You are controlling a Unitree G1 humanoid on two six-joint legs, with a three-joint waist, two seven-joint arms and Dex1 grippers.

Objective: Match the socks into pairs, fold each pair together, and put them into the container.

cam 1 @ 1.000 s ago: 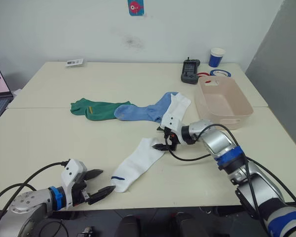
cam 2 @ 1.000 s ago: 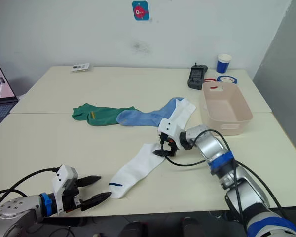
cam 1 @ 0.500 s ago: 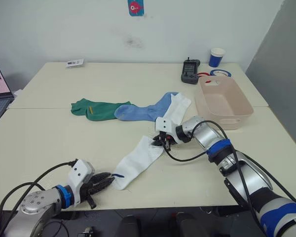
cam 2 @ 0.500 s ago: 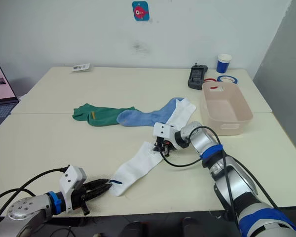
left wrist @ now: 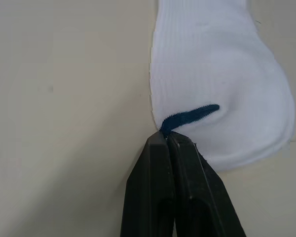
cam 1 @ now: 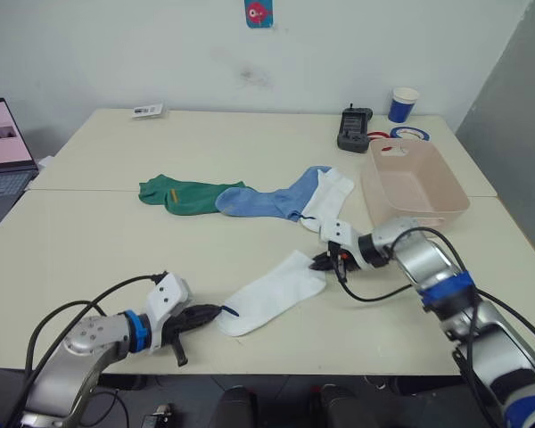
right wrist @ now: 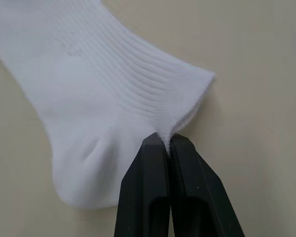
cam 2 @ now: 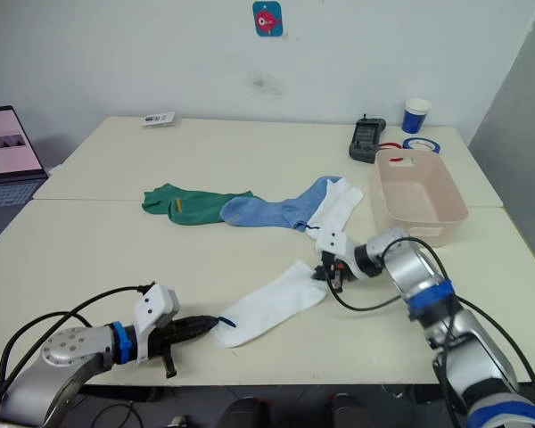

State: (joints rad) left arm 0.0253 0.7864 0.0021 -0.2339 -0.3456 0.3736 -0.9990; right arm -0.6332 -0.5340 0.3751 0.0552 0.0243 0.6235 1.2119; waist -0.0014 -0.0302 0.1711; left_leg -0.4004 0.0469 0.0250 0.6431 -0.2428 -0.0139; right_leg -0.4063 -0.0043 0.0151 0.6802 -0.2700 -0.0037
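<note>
Socks are all still loose on the surface [cam 1: 89,232], and the container [cam 1: 416,183] at about 2 o'clock holds nothing, so by my reading no pair is folded or stowed yet.

Left eye view: a dark green sock [cam 1: 183,193], a light blue sock [cam 1: 267,201] and one white sock [cam 1: 332,193] lie overlapping in a row near the centre. The other white sock [cam 1: 274,294] lies apart at about 6 o'clock, stretched between the two tools. The left tool [cam 1: 207,313] sits at its toe end toward 7 o'clock; the right tool [cam 1: 325,261] sits at its cuff toward 4 o'clock.

Right eye view: the same layout; a blue-and-white paper cup [cam 2: 416,115] and a dark handset [cam 2: 366,141] stand beyond the container.

Left wrist view: the fingers are pressed together on the sock's toe edge, right at the dark blue stripe [left wrist: 190,116].

Right wrist view: the fingers are pinched together on the ribbed cuff [right wrist: 153,84] edge.
</note>
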